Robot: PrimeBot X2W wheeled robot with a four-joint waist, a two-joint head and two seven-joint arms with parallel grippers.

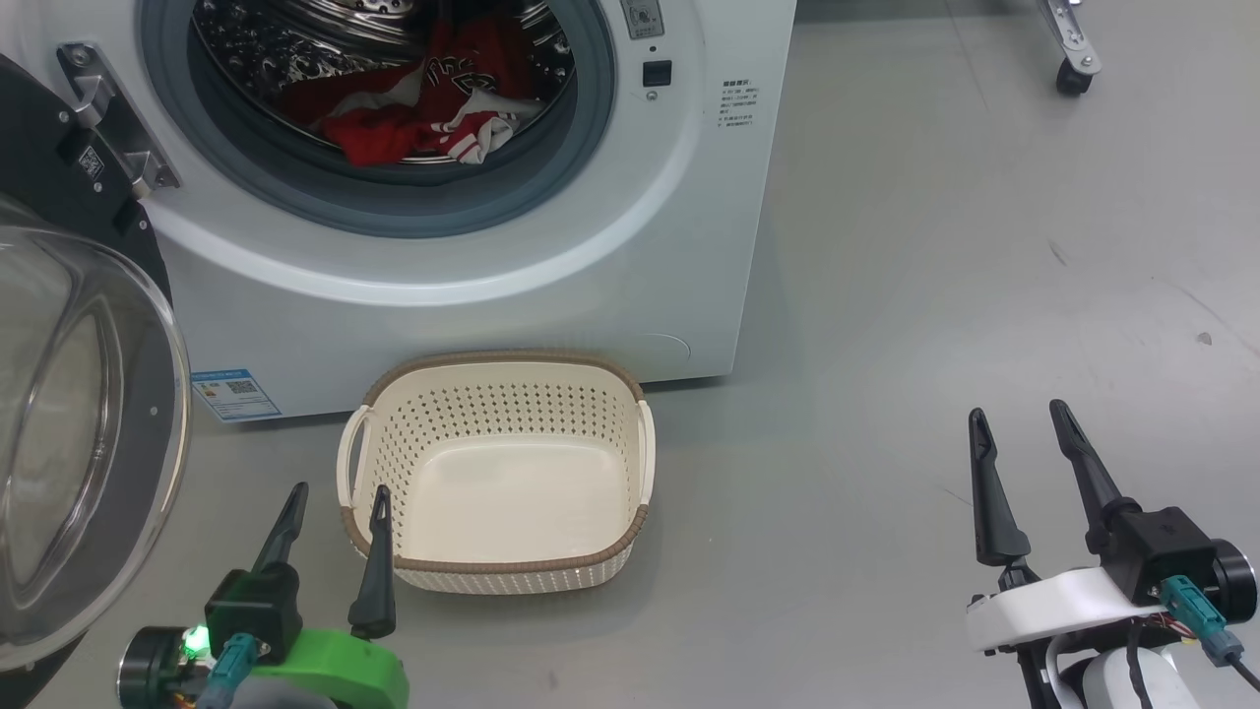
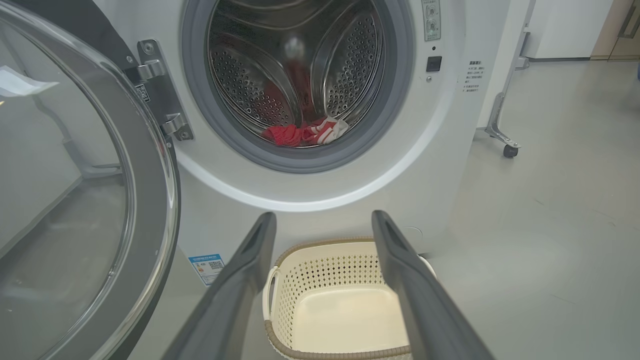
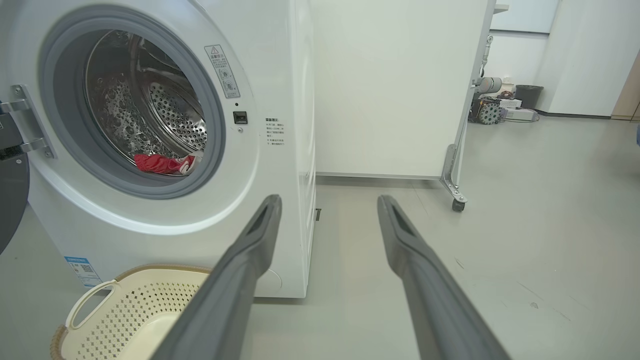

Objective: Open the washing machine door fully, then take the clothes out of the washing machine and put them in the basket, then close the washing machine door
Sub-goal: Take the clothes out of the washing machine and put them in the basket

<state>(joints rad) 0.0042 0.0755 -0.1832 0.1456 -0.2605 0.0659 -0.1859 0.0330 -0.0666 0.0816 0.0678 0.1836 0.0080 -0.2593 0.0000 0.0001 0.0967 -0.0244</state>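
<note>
My left gripper (image 1: 341, 489) and right gripper (image 1: 1017, 410) are hanging wide apart, empty. The clothes (image 1: 423, 108) are lying ahead and above in the washing machine (image 1: 591, 295); I'm aiming deep, for a bunched fold.

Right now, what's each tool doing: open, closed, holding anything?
Left tool: open, holding nothing.
Right tool: open, holding nothing.
</note>
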